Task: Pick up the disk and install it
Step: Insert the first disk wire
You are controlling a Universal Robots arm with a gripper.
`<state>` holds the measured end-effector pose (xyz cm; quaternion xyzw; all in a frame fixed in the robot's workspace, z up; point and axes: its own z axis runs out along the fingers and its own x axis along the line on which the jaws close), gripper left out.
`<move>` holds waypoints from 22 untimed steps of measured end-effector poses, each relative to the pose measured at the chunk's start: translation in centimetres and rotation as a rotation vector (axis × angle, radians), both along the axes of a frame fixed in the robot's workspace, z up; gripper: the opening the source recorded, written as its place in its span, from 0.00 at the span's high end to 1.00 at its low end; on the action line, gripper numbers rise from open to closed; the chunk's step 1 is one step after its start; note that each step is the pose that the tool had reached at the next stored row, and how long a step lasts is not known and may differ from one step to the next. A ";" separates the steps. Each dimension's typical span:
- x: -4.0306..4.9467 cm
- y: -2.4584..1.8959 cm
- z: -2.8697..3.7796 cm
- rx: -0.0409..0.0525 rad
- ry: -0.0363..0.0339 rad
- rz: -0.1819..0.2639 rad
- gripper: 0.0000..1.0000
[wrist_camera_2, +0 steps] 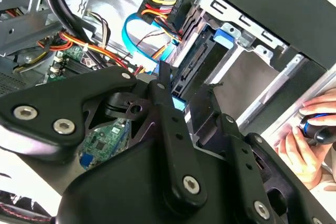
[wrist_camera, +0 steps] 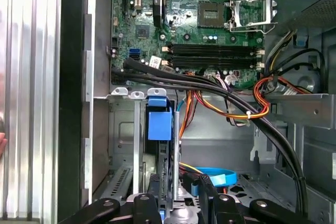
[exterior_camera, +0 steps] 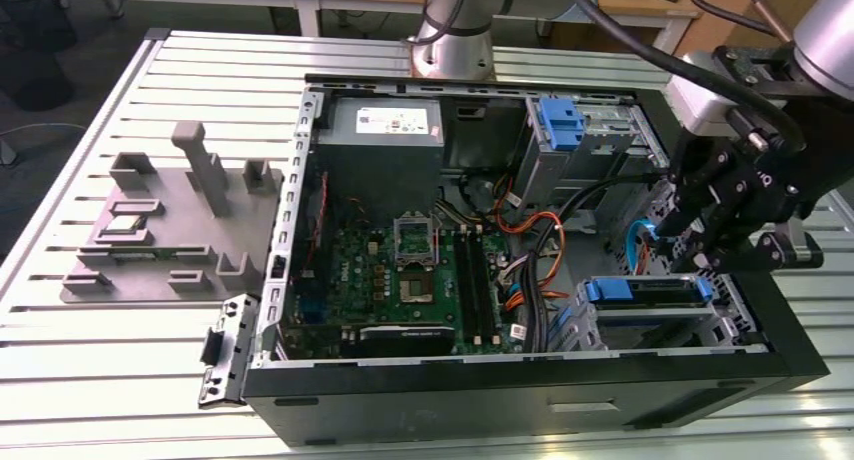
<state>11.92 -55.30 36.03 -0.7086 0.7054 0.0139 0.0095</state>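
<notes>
The disk (exterior_camera: 645, 292) is seated in the drive cage at the computer case's (exterior_camera: 534, 400) corner; the install step is nearly done. The gripper (exterior_camera: 714, 235) is held just above it, fingers apart, nothing gripped.

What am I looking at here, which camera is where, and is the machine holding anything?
This is one robot arm working over an open computer case on a slatted metal table. The exterior view comes from a camera off the arm; both wrist views come from cameras riding on it, looking into the case. The arm's tool hangs at the drive bay, close by the disk, a drive with blue rails sitting in that bay. The tool is not gripping it. A grey plastic stand lies beside the case, and the second wrist view shows a person's hand at the case's edge.
</notes>
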 end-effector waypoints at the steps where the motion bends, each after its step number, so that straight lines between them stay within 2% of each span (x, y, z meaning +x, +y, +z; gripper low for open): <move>1: 0.01 0.03 -0.18 0.0000 0.0000 0.000 0.58; 4: 0.02 0.11 -0.67 0.0000 0.0000 0.000 0.58; 15: 0.02 0.11 -0.74 -0.0001 0.0000 0.000 0.59; 17: 0.02 0.12 -0.75 -0.0001 0.0000 0.000 0.71; 18: 0.02 0.11 -0.75 -0.0001 0.0000 0.000 0.71; 20: 0.02 0.11 -0.76 -0.0001 0.0000 0.000 0.83; 22: 0.02 0.11 -0.76 -0.0001 0.0000 0.000 0.84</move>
